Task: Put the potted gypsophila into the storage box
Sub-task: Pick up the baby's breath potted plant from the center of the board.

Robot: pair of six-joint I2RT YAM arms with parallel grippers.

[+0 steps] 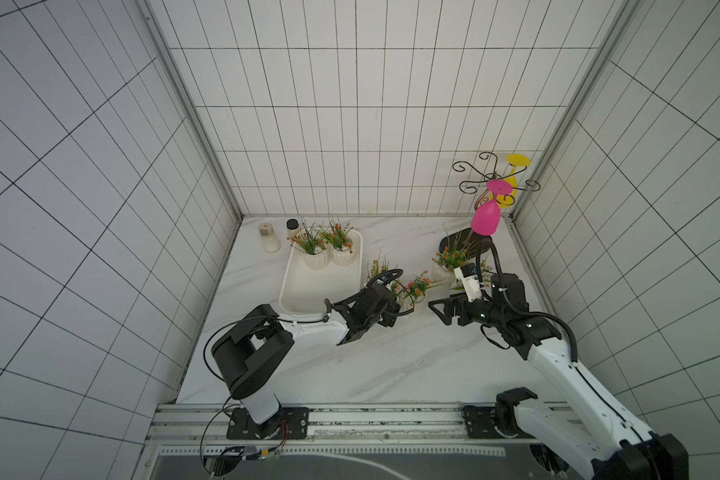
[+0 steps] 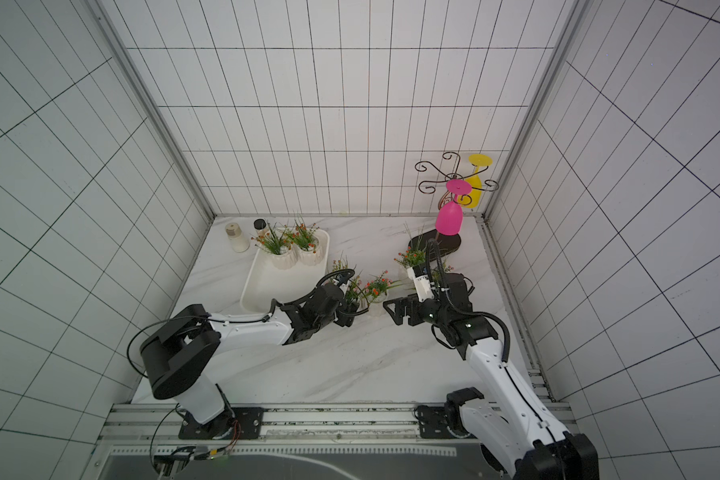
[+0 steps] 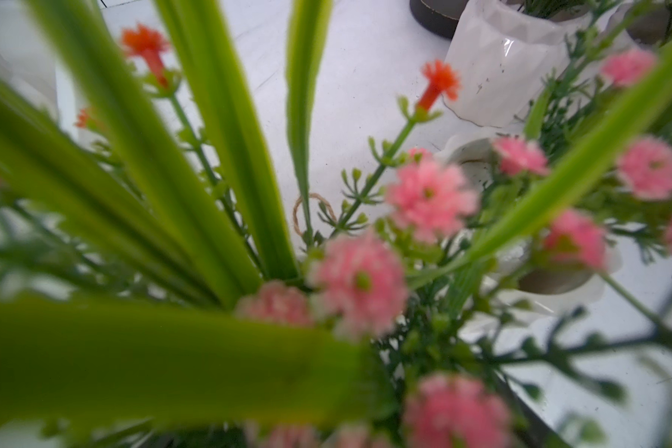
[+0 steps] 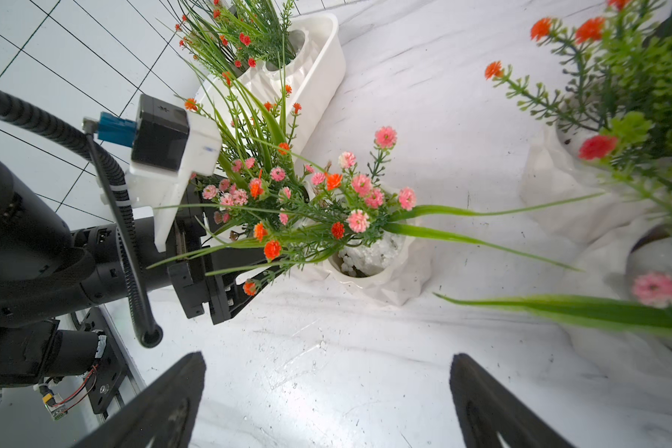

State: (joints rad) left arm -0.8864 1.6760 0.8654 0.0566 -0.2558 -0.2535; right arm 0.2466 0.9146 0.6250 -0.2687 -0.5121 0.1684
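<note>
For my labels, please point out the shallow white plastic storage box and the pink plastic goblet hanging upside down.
White storage box (image 1: 314,289): in a top view, on its bare floor.
Pink goblet (image 1: 484,221): in a top view, on its bowl.

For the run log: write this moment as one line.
storage box: two pots inside | left gripper: at third plant | right gripper: open, empty

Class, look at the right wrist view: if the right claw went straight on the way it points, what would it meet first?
Likely the pink-flowered pot, straight ahead of the open right claw; only bare table lies between them.
</note>
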